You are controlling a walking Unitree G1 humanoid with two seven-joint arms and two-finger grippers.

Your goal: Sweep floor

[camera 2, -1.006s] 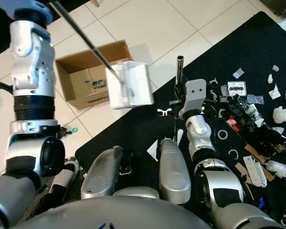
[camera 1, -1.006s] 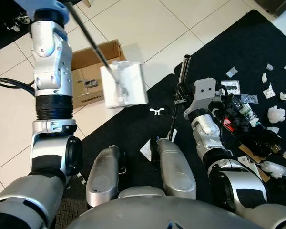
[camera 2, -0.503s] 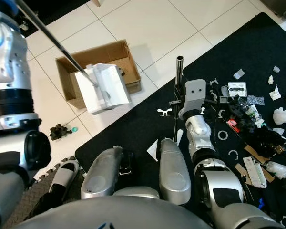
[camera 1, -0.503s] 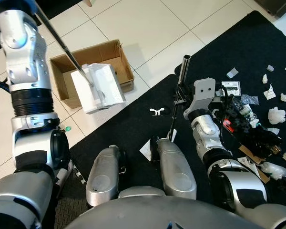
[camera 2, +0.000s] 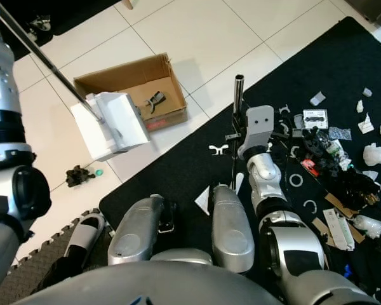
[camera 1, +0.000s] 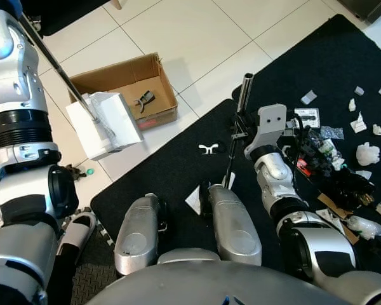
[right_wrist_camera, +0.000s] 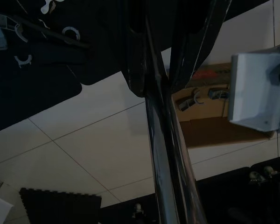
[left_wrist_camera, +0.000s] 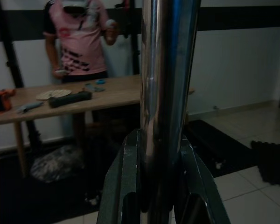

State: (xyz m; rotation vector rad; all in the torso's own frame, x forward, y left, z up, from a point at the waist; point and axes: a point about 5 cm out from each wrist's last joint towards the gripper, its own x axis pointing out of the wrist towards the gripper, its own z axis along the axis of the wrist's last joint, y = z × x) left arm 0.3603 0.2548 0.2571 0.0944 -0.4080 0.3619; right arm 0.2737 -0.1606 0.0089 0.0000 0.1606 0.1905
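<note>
The white plastic dustpan [camera 1: 103, 124] is held aloft at centre left, beside the open brown cardboard box [camera 1: 128, 90], its thin metal pole [left_wrist_camera: 165, 93] clamped in the left gripper [left_wrist_camera: 156, 182]. The broom's dark metal handle [right_wrist_camera: 170, 154] is clamped in the right gripper [right_wrist_camera: 170, 51]. Scattered white litter [camera 1: 368, 152] lies on the black mat [camera 1: 171, 171] at right. Any tilt of the pan could spill debris short of the box.

I see a white dustpan [camera 1: 105, 125] and a brown cardboard box [camera 1: 124, 79]. The mat [camera 1: 171, 171] is black; the floor [camera 1: 197, 32] has white tiles.
</note>
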